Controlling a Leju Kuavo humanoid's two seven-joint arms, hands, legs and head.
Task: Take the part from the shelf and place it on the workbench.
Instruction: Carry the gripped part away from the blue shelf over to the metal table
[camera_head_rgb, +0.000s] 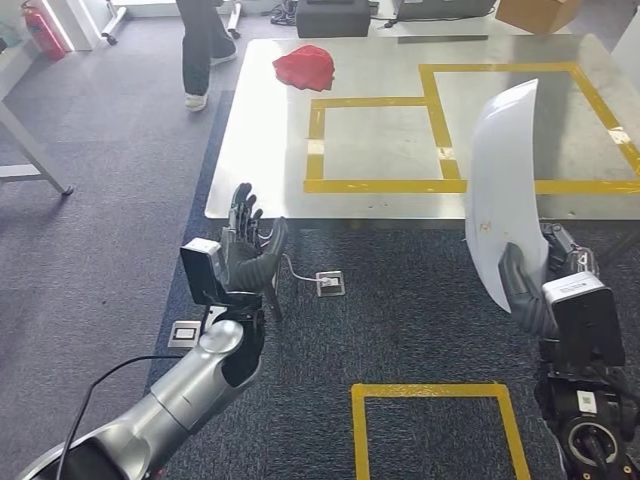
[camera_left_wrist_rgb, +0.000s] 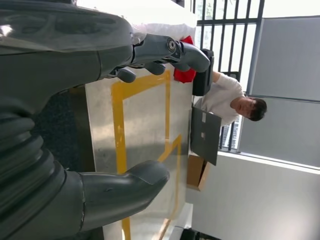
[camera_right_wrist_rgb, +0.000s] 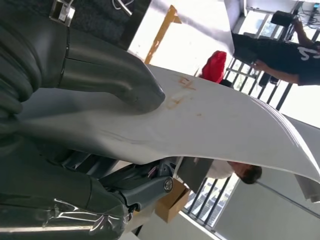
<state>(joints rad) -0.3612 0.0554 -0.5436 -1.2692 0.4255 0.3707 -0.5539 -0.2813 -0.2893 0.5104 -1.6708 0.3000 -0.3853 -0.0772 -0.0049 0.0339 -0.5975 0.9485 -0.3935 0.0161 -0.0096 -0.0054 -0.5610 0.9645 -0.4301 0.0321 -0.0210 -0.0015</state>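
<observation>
At the far left of the head view we see a red fire extinguisher (camera_head_rgb: 36, 28) on the grey carpet (camera_head_rgb: 98, 250), and further along a person's legs (camera_head_rgb: 200, 50) beside the workbench (camera_head_rgb: 264, 130). Our left hand (camera_head_rgb: 245, 245) is raised over the carpet just short of the bench's near edge, fingers spread apart and holding nothing; its wrist view shows the thumb (camera_left_wrist_rgb: 128, 190) well apart from the fingers (camera_left_wrist_rgb: 170, 52). On the bench lies a red cloth (camera_head_rgb: 304, 67) near the far edge, beside yellow tape rectangles (camera_head_rgb: 438, 130). On the right, our right hand (camera_head_rgb: 528, 285) grips the white curved part (camera_head_rgb: 502, 190) by its lower end, thumb (camera_right_wrist_rgb: 113, 75) pressed on its face, with the part standing upright over the bench's near edge. A cardboard box (camera_head_rgb: 537, 12) sits beyond the bench.
</observation>
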